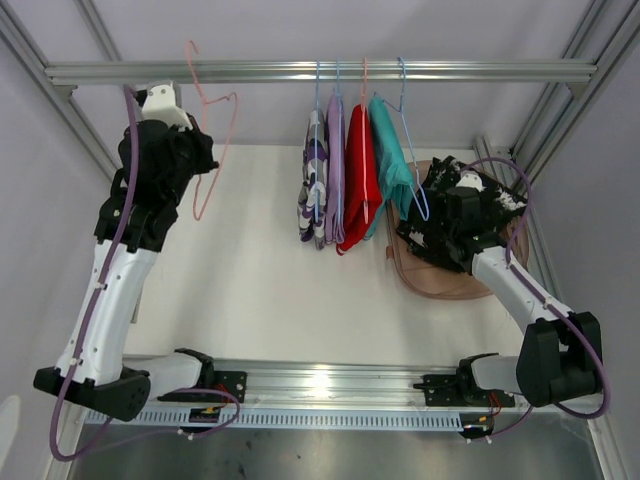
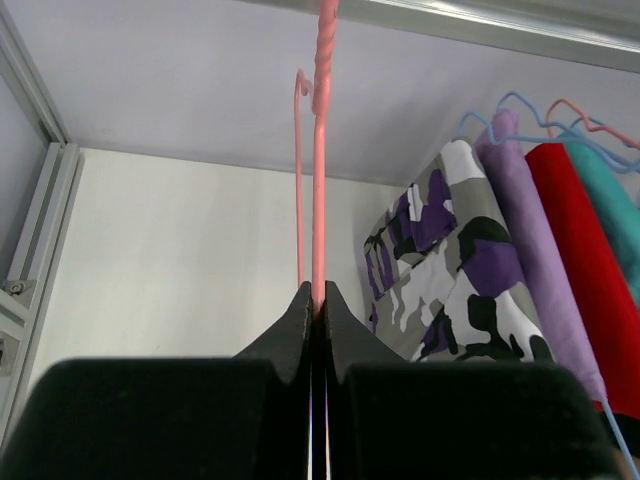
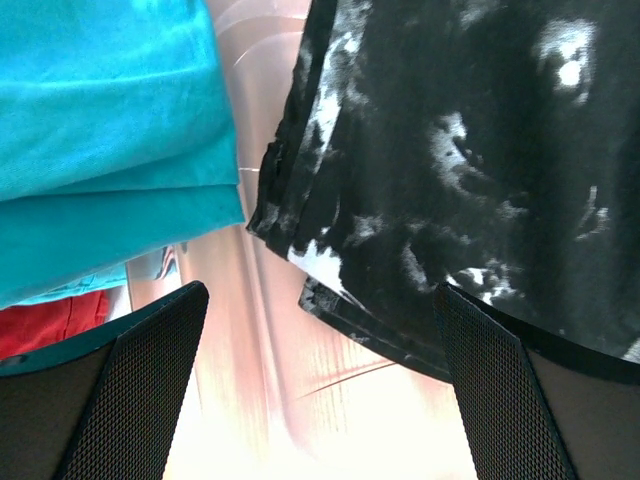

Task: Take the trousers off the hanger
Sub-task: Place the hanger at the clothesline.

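White tabletop (image 1: 250, 280) is stretching out up front. Right gripper (image 3: 320, 290) is gaping wide, gripping nothing, facing the black speckled trousers (image 3: 470, 150) lying on a pinkish tray (image 1: 440, 290). Left gripper (image 2: 316, 295) is clamping tight on the bare pink hanger (image 2: 319, 200). Further back, patterned trousers (image 1: 314, 190), lilac trousers (image 1: 335, 170), red trousers (image 1: 360, 170) and teal trousers (image 1: 390, 160) are hanging from the rail (image 1: 250, 72).

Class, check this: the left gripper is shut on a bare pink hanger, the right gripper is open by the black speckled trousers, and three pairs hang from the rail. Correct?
No. Four pairs hang from the rail, not three: purple-and-white patterned, lilac, red and teal, as the top external view shows. The rest holds.
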